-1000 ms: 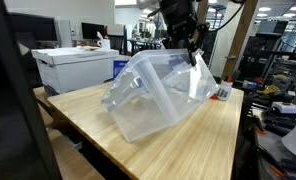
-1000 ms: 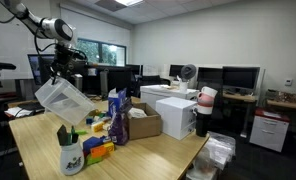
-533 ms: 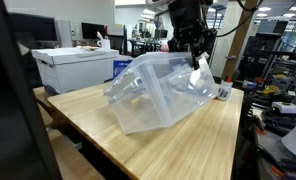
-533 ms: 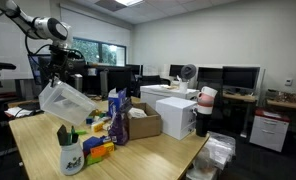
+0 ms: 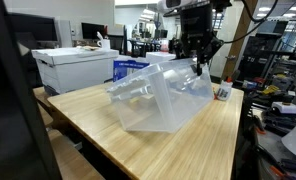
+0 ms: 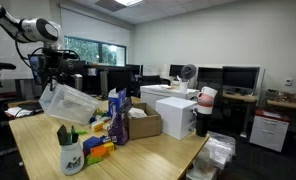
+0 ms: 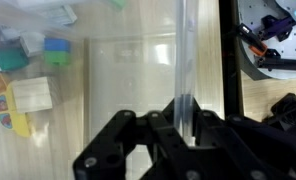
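**Figure. Claw and bin, read from the wrist outward.**

(a) Wrist view. The black two-fingered claw [image 7: 185, 125] is clenched on the thin upper wall of a large clear plastic storage bin [image 7: 128, 70], one finger on each face. The pinched wall edge runs straight away from the claw, up the middle of the picture, so the grasp lies across the wall and not along it. Small coloured toy blocks [image 7: 56, 52] show through the clear plastic, off to one side of the claw.

(b) Exterior views. The claw [image 5: 198, 62] sits at the highest point of the bin [image 5: 158, 95]. The whole body of the bin lies below the claw and to one side of it. The bin is tipped: its long axis slopes down from the grasped rim to the light wooden table [image 5: 98, 135], where its lower edge appears to rest. From the opposite side, the claw [image 6: 50, 80] again stands above the tilted bin [image 6: 68, 102]. The robot has only this single arm.

(c) Surroundings. Beside the bin on the table [image 6: 33, 140] stand a white mug of pens [image 6: 71, 152], a blue carton [image 6: 117, 115] and an open cardboard box [image 6: 144, 122]. A white chest [image 5: 73, 68] stands beyond the table edge.
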